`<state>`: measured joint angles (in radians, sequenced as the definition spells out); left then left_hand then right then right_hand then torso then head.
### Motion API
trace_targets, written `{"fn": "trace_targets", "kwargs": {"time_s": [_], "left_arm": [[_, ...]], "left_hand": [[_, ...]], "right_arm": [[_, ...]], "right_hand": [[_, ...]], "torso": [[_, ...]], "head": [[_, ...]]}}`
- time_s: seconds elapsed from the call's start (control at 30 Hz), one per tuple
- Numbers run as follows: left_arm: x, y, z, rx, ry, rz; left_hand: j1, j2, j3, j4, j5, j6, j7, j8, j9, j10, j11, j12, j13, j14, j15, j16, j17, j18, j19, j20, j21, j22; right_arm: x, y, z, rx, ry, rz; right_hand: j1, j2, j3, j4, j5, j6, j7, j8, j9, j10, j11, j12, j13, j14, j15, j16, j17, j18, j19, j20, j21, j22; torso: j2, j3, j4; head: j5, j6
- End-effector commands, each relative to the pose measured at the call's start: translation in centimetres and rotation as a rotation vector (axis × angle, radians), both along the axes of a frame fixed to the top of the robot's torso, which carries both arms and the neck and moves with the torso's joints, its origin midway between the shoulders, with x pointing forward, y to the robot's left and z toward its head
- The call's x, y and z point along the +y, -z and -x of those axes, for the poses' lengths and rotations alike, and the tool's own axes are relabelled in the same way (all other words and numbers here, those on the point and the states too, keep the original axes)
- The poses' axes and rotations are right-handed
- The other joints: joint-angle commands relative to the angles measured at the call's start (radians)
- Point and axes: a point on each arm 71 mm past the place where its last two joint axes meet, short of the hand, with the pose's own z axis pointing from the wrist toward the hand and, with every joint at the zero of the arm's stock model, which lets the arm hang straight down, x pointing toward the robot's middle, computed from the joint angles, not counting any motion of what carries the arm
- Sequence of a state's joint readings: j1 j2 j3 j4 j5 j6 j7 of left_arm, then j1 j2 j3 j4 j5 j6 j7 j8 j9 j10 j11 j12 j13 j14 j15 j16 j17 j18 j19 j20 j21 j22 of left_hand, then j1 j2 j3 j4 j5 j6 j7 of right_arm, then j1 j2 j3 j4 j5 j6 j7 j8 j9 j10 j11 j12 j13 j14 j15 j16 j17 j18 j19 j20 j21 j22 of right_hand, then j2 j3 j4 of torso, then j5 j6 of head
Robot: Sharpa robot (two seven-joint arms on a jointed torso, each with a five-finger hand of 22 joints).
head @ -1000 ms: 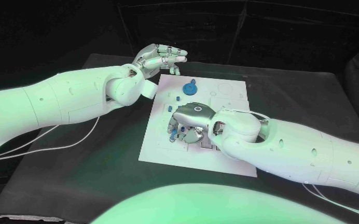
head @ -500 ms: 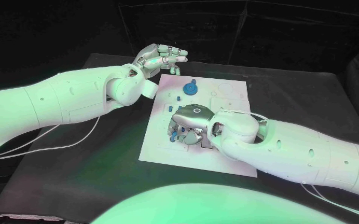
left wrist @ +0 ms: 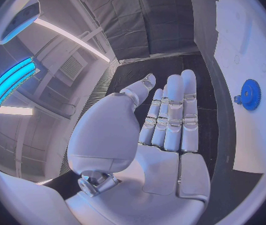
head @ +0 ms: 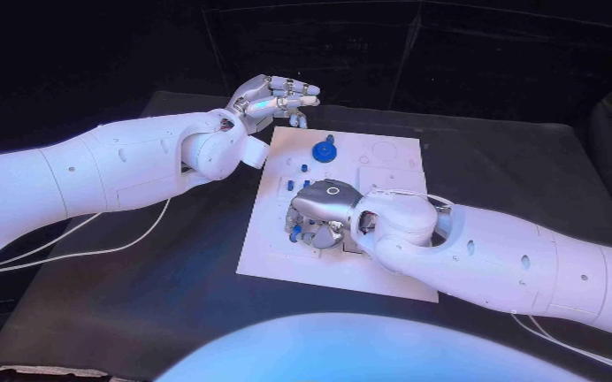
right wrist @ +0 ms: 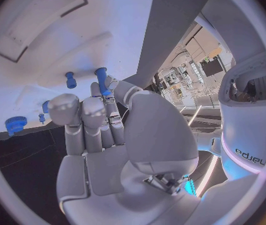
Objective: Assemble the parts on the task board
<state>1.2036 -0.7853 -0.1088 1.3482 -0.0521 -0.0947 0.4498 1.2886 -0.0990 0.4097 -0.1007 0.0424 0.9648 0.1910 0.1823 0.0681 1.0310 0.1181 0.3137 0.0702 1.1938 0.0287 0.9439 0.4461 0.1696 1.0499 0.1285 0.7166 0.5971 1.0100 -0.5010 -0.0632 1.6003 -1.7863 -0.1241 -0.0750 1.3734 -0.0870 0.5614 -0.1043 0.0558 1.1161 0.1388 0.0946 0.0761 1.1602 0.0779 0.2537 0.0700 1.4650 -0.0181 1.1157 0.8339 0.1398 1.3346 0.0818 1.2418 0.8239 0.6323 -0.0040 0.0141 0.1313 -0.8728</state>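
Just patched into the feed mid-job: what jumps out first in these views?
The right hand sits low over the middle of the white task board, pinching a blue peg at its fingertips. A blue gear lies on the board's far end. The left hand is raised beyond the board's far left corner, holding nothing.

One flat white rectangular task board [head: 383, 165] lies on the one black surface [head: 510, 170]. On that board I count one round blue toothed gear [head: 325, 148], toward its far end, and near the gear two small blue pieces [head: 306, 168], one just behind it and one in front of it to the left. Closer along the board, beside the one silver right hand [head: 322, 214], more small blue pieces [head: 294, 233] show, partly hidden, so their number cannot be told. One silver left hand [head: 274, 99] hangs beyond the board's far corner.
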Motion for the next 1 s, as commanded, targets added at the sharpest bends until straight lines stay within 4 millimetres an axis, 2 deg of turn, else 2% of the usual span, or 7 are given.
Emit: {"fn": "trace_targets", "kwargs": {"time_s": [0.03,0.17,0.4,0.6,0.73,0.87,1.0], "left_arm": [[-0.1,-0.2,0.0,-0.005,0.007,0.012],[-0.1,-0.2,0.0,-0.005,0.008,0.012],[-0.1,-0.2,0.0,-0.004,0.008,0.011],[-0.1,-0.2,0.0,-0.004,0.008,0.012],[-0.1,-0.2,0.0,-0.004,0.007,0.011],[0.0,-0.2,0.0,-0.004,0.007,0.011],[0.1,-0.2,-0.1,-0.003,0.006,0.010]], "left_hand": [[0.004,0.009,-0.005,-0.002,0.005,-0.007,-0.001,-0.006,-0.001,-0.008,0.000,0.004,-0.001,-0.007,0.003,-0.004,-0.001,0.013,0.005,0.004,-0.004,-0.001],[0.004,0.009,-0.005,-0.002,0.005,-0.007,-0.001,-0.006,-0.001,-0.008,0.000,0.004,-0.001,-0.007,0.003,-0.004,-0.001,0.013,0.005,0.004,-0.004,-0.001],[0.004,0.009,-0.005,-0.002,0.005,-0.007,-0.001,-0.006,-0.001,-0.008,0.000,0.004,-0.001,-0.007,0.003,-0.004,-0.001,0.013,0.005,0.004,-0.004,-0.001],[0.004,0.009,-0.005,-0.002,0.005,-0.007,-0.001,-0.006,-0.001,-0.008,0.000,0.004,-0.001,-0.007,0.003,-0.004,-0.001,0.013,0.005,0.004,-0.004,-0.001],[0.004,0.009,-0.005,-0.002,0.005,-0.007,-0.001,-0.006,-0.001,-0.008,0.000,0.004,-0.001,-0.007,0.003,-0.004,-0.001,0.013,0.005,0.004,-0.004,-0.001],[0.004,0.009,-0.005,-0.002,0.005,-0.007,-0.001,-0.006,-0.001,-0.008,0.000,0.004,-0.001,-0.007,0.003,-0.004,-0.001,0.013,0.005,0.004,-0.004,-0.001],[0.006,0.010,-0.008,-0.003,0.005,-0.008,0.000,-0.006,-0.001,-0.009,0.000,0.004,-0.001,-0.007,0.003,-0.004,-0.003,0.013,0.006,0.004,-0.005,-0.003]], "right_arm": [[0.1,0.1,0.1,-0.015,-0.007,0.018],[0.3,0.1,0.1,-0.018,-0.010,0.011],[0.3,-0.1,0.0,-0.026,-0.014,-0.032],[0.3,-0.3,0.1,-0.025,-0.018,-0.065],[0.1,-0.6,0.1,-0.028,-0.013,-0.106],[-0.7,-1.0,0.0,-0.039,0.004,-0.186],[-2.3,-1.5,0.0,-0.034,0.033,-0.260]], "right_hand": [[-0.013,0.000,0.005,0.000,-0.001,-0.012,0.007,-0.010,-0.004,0.010,-0.009,-0.009,-0.001,-0.001,-0.001,0.004,-0.002,-0.013,-0.007,0.003,0.004,-0.005],[-0.032,-0.014,-0.003,0.004,0.002,-0.033,0.015,-0.022,-0.008,-0.016,0.000,-0.028,-0.005,-0.004,0.006,0.001,-0.009,-0.013,-0.012,0.008,0.002,-0.010],[-0.079,-0.057,-0.041,0.017,0.029,-0.071,0.030,-0.032,-0.011,-0.072,0.020,-0.063,-0.007,-0.014,0.022,-0.015,-0.038,-0.008,-0.029,0.023,-0.013,-0.041],[-0.092,-0.067,-0.063,0.025,0.037,-0.079,0.031,-0.030,-0.010,-0.080,0.023,-0.067,-0.006,-0.014,0.025,-0.014,-0.039,-0.007,-0.030,0.027,-0.013,-0.041],[-0.107,-0.080,-0.096,0.035,0.057,-0.097,0.032,-0.033,-0.011,-0.091,0.024,-0.070,-0.005,-0.017,0.027,-0.018,-0.049,-0.005,-0.034,0.030,-0.017,-0.049],[-0.120,-0.098,-0.164,0.047,0.094,-0.155,0.036,-0.033,-0.013,-0.140,0.031,-0.083,-0.006,-0.038,0.032,-0.059,-0.106,0.008,-0.069,0.034,-0.060,-0.132],[-0.108,-0.092,-0.256,0.060,0.113,-0.186,0.037,-0.031,-0.010,-0.173,0.032,-0.072,-0.003,-0.052,0.033,-0.086,-0.143,0.015,-0.093,0.038,-0.091,-0.183]], "torso": [[0.000,-0.0002,-0.0001],[0.000,0.0001,-0.0001],[-0.001,-0.0007,0.0002],[-0.001,-0.0002,0.0001],[-0.002,-0.0001,-0.0012],[-0.003,0.0003,-0.0024],[-0.003,0.0007,-0.0028]], "head": [[0.000,0.000],[-0.001,0.000],[-0.002,0.000],[-0.004,0.000],[-0.005,0.000],[-0.007,0.000],[-0.013,0.000]]}}
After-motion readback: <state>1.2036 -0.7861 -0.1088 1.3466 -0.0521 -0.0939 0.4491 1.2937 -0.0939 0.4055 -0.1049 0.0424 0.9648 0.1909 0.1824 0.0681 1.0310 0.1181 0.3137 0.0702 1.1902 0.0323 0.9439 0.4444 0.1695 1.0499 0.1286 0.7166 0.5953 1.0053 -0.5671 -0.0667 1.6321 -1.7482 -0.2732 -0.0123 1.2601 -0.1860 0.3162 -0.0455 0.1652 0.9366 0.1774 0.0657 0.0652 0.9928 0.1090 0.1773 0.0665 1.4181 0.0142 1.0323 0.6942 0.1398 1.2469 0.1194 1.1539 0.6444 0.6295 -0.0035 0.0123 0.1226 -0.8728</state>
